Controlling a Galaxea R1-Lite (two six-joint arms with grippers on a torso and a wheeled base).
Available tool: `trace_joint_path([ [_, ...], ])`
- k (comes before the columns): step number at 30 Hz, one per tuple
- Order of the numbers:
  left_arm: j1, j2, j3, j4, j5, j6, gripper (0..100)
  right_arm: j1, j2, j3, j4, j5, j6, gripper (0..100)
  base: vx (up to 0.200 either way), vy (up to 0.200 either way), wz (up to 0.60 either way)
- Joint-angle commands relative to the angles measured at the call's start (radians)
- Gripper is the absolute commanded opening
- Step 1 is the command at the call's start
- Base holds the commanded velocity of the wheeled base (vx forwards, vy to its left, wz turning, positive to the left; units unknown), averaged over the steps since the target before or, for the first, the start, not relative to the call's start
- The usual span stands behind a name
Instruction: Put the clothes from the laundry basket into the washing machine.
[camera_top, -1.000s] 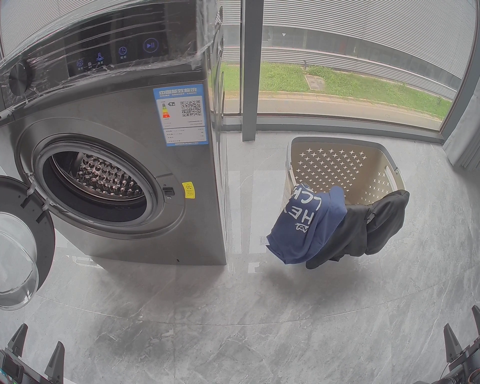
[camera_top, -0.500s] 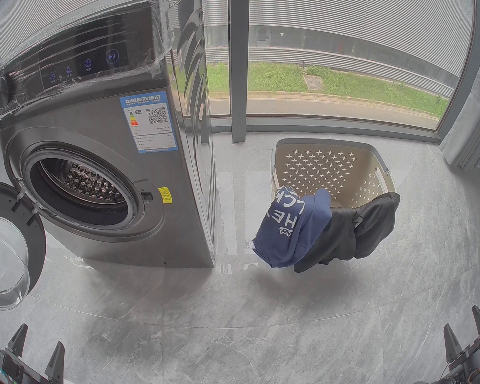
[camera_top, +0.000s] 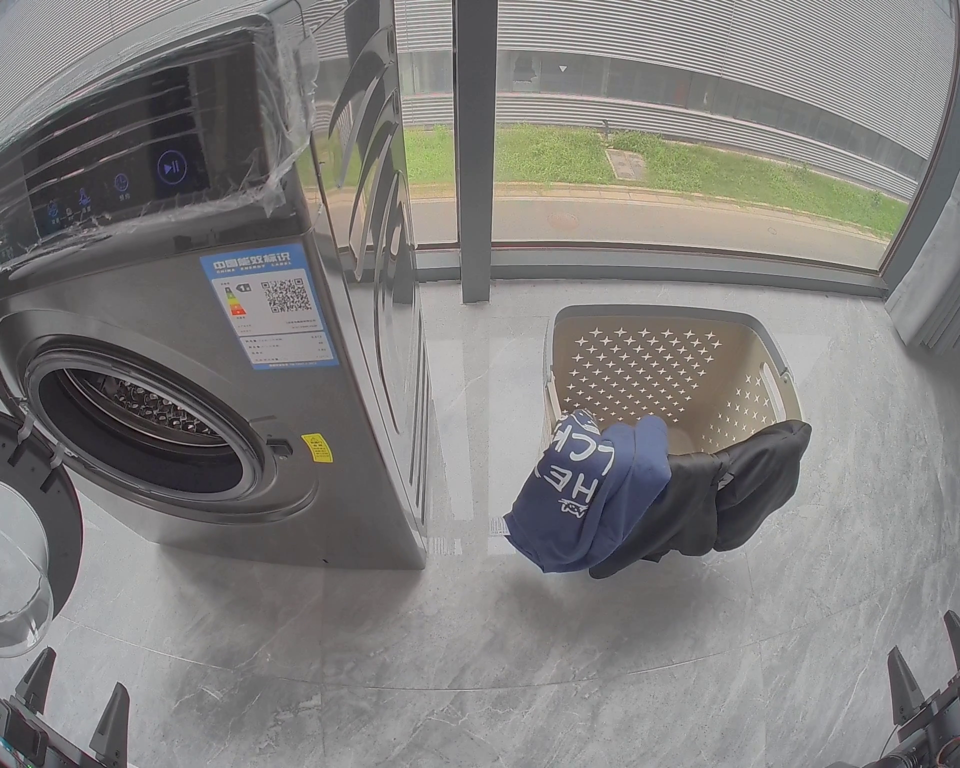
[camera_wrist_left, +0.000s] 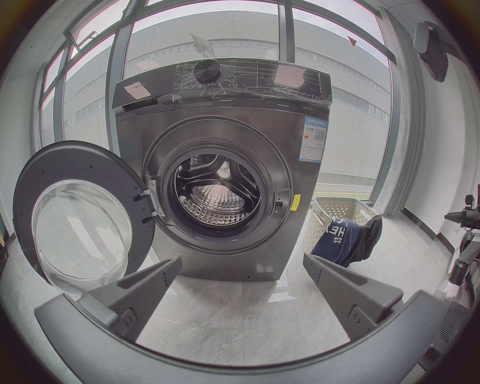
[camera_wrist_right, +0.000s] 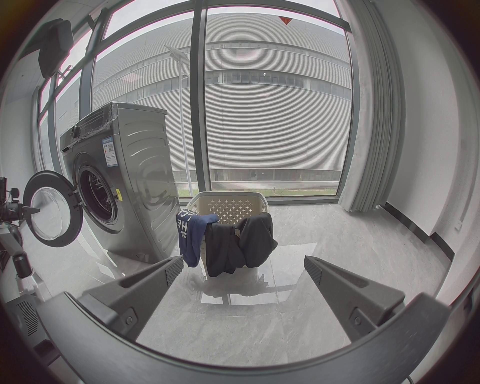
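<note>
Hanging over the laundry basket (camera_top: 660, 322) front rim: blue shirt (camera_top: 590, 500) beside black garment (camera_top: 745, 485). Basket on floor (camera_top: 480, 670), right of washing machine (camera_top: 340, 440), w/ door (camera_wrist_left: 75, 165) swung open. L hand (camera_wrist_left: 241, 260) & R hand (camera_wrist_right: 242, 260) both spread.

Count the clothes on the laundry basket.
2: a navy blue printed shirt draped over the left of the beige plastic basket's front rim, and a black fabric garment to its right. Others may be hidden inside.

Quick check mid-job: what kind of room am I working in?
Probably a laundry corner in a showroom or test space, not a home: a washing machine, a laundry basket on bare polished floor, and floor-to-ceiling windows.
</note>
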Motion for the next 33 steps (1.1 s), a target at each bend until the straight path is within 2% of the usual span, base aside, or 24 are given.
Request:
trace_joint_path([
  [1,0.0,-0.008,0.013,0.0,0.001,0.0,100,0.001,-0.016,0.018,0.0,0.0,-0.001,100,0.0,-0.2,0.0],
  [23,0.0,-0.008,0.013,0.0,0.001,0.0,100,0.001,-0.016,0.018,0.0,0.0,-0.001,100,0.0,-0.2,0.0],
  [33,0.0,-0.008,0.013,0.0,0.001,0.0,100,0.001,-0.016,0.018,0.0,0.0,-0.001,100,0.0,0.0,0.0],
])
